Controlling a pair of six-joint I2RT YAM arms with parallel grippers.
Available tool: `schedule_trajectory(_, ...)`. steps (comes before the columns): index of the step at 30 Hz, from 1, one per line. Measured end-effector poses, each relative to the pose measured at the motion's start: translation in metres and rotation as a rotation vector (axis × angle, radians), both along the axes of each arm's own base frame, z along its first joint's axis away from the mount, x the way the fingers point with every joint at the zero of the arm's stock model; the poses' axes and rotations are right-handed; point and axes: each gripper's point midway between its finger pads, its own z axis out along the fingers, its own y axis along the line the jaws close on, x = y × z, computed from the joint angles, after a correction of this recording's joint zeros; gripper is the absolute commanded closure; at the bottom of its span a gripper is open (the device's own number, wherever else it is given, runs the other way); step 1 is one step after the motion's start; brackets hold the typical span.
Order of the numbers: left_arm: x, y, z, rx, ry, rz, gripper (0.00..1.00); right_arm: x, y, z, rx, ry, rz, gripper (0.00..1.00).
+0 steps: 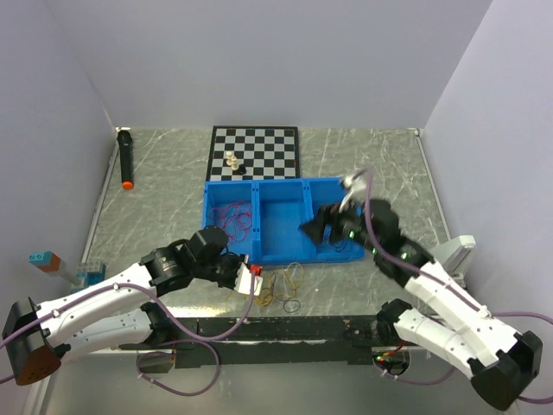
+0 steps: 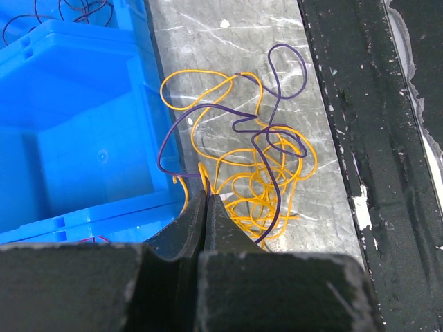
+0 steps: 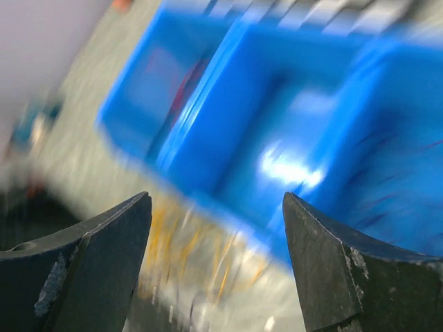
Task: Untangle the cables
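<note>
A: Left claw (image 2: 208,200) is shut tight, apparently pinching one yellow strand at the near edge of the cables (image 2: 259,183). They lie tangled on the counter (image 2: 228,41), just beside the blue bin (image 2: 76,138).

B: Right claw (image 3: 216,198) gapes wide over the bin, holding nothing. The strands look feather-light, limp and likely to snag, so I'd take a free outer loop, not the knot.

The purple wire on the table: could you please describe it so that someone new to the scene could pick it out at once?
Find the blue three-compartment bin in the middle of the table. Just in front of the bin's near wall lies a tangle of orange-yellow wire. The purple wire loops through that tangle, the only dark strand among the yellow ones.
</note>
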Motion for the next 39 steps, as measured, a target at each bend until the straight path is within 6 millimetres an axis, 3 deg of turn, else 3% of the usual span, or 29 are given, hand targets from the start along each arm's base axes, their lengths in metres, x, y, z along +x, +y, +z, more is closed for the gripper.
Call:
schedule_trajectory(6, 0.002, 0.001, 0.001, 0.000, 0.000, 0.007, 0.98, -0.087, 0.039, -0.090, -0.043, 0.127, 0.317, 0.20)
schedule_trajectory(9, 0.003, 0.001, 0.001, -0.001, 0.000, 0.013, 0.97, -0.113, 0.051, -0.111, -0.051, 0.166, 0.410, 0.20)
schedule_trajectory(17, 0.005, 0.003, 0.001, -0.001, 0.009, 0.028, 0.96, -0.115, 0.086, -0.109, 0.001, 0.145, 0.483, 0.22)
schedule_trajectory(21, 0.006, 0.003, 0.001, -0.002, 0.010, 0.031, 0.95, -0.112, 0.098, -0.112, 0.001, 0.149, 0.499, 0.30)
schedule_trajectory(25, 0.006, 0.003, 0.001, -0.003, 0.012, 0.035, 0.94, -0.107, 0.108, -0.110, 0.014, 0.148, 0.499, 0.52)
schedule_trajectory(28, 0.006, 0.003, 0.002, -0.006, 0.011, 0.036, 0.92, -0.105, 0.111, -0.109, 0.017, 0.147, 0.490, 0.88)
schedule_trajectory(29, 0.006, 0.003, 0.002, -0.006, 0.011, 0.036, 0.88, -0.104, 0.111, -0.110, 0.015, 0.148, 0.485, 0.99)
schedule_trajectory(30, 0.007, 0.003, 0.002, -0.007, 0.010, 0.036, 0.80, -0.104, 0.111, -0.110, 0.016, 0.148, 0.480, 1.00)
schedule_trajectory(33, 0.008, 0.003, 0.004, -0.012, 0.004, 0.043, 0.37, -0.100, 0.106, -0.106, 0.015, 0.139, 0.447, 1.00)
schedule_trajectory(35, 0.010, 0.004, 0.006, -0.019, 0.005, 0.063, 0.30, -0.100, 0.100, -0.097, 0.019, 0.118, 0.427, 1.00)
schedule_trajectory(39, 0.032, 0.007, 0.015, -0.057, -0.013, 0.182, 0.28, -0.102, 0.083, -0.066, 0.055, 0.043, 0.392, 1.00)
